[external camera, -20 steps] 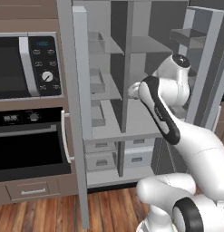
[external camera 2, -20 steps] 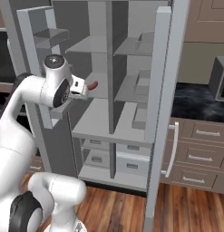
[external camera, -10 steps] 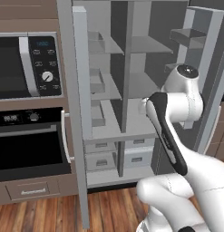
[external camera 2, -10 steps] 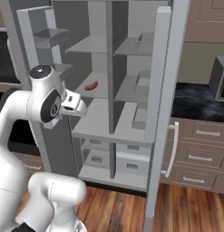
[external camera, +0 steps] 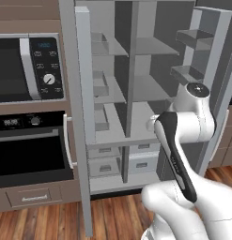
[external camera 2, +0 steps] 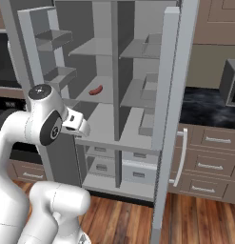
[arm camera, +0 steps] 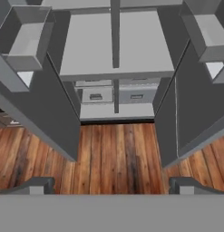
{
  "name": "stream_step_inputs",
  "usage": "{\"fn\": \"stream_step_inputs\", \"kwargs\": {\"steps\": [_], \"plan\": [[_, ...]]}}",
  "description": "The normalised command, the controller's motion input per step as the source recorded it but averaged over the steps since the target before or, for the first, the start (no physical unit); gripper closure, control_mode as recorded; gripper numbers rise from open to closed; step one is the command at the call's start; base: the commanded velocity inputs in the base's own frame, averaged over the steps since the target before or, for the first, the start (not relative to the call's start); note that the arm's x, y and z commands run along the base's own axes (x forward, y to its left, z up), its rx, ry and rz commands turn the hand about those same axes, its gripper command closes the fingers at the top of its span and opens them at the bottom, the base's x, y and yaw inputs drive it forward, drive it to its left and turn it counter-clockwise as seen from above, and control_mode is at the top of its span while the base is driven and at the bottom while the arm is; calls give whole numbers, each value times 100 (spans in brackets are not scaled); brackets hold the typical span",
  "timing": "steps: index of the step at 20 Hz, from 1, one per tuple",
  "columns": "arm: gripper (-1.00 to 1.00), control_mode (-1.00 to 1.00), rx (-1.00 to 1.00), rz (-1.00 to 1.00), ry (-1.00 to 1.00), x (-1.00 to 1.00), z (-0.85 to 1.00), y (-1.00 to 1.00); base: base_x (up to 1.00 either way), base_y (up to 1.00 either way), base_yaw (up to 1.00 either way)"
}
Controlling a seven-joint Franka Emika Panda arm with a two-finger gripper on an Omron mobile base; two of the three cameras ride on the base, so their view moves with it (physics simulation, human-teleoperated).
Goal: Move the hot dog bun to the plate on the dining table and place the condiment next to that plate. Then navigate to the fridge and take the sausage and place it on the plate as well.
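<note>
The small reddish-brown sausage [external camera 2: 95, 90] is lying on a middle shelf of the open grey fridge [external camera 2: 138, 95]; the white arm's claw [arm camera: 111, 185] is hanging empty, fingers spread apart, facing the wooden floor [arm camera: 113, 149]

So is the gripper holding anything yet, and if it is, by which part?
Nothing is held. The gripper has its jaws wide apart with only floor between them, and the sausage lies on a fridge shelf.
</note>
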Motion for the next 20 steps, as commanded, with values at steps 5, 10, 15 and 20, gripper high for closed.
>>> {"fn": "stream_step_inputs", "kwargs": {"steps": [5,10,15,20], "plan": [[-100,-100,0,0,0,0,0,0,0,0,0],[-100,100,0,0,2,4,0,0,53,0,0],[-100,100,0,0,0,0,0,0,83,0,-3],[-100,100,0,0,0,0,0,0,82,0,-5]]}}
